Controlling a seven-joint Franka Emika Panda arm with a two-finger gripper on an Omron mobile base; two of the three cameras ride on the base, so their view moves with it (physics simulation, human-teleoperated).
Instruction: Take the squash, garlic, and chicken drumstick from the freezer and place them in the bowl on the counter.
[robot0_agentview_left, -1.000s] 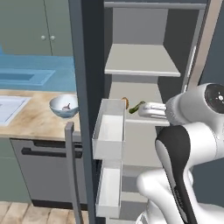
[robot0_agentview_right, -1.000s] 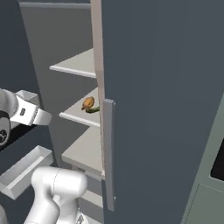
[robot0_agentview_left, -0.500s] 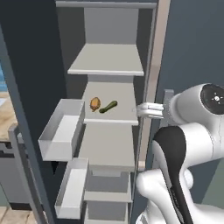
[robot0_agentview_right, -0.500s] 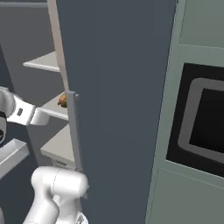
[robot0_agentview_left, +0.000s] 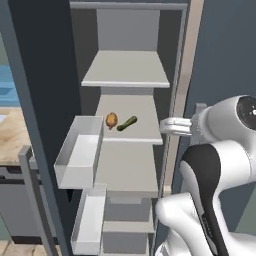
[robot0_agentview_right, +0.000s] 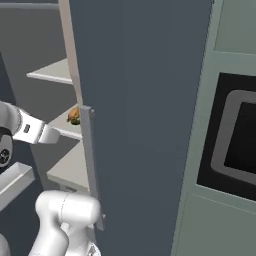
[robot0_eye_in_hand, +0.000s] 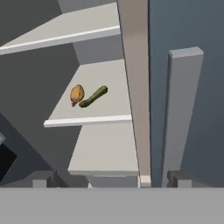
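Note:
The freezer (robot0_agentview_left: 129, 70) stands open in front of me. On its middle pale shelf lie the orange-brown chicken drumstick (robot0_agentview_left: 111, 120) and, just right of it, the dark green squash (robot0_agentview_left: 127, 123). The hand view shows the drumstick (robot0_eye_in_hand: 76, 95) and squash (robot0_eye_in_hand: 93, 96) side by side, well ahead. My gripper (robot0_eye_in_hand: 113, 179) is open and empty, level with that shelf, by the right door's edge (robot0_eye_in_hand: 133, 87). From the sides the gripper (robot0_agentview_left: 164, 126) (robot0_agentview_right: 51, 135) points toward the shelf. A strip of counter (robot0_agentview_left: 9, 142) shows at far left. Garlic and bowl are out of view.
Two white door bins (robot0_agentview_left: 80, 150) (robot0_agentview_left: 90, 225) hang on the open left door. The shut right door with its upright bar handle (robot0_agentview_right: 90, 165) stands close beside the hand. A built-in oven (robot0_agentview_right: 235, 135) sits further right. An upper shelf (robot0_agentview_left: 127, 70) is bare.
The whole picture has shifted: the base drove to the right, so sink, counter and bowl slid off to the left and the freezer shelves came centre. The gripper stays open.

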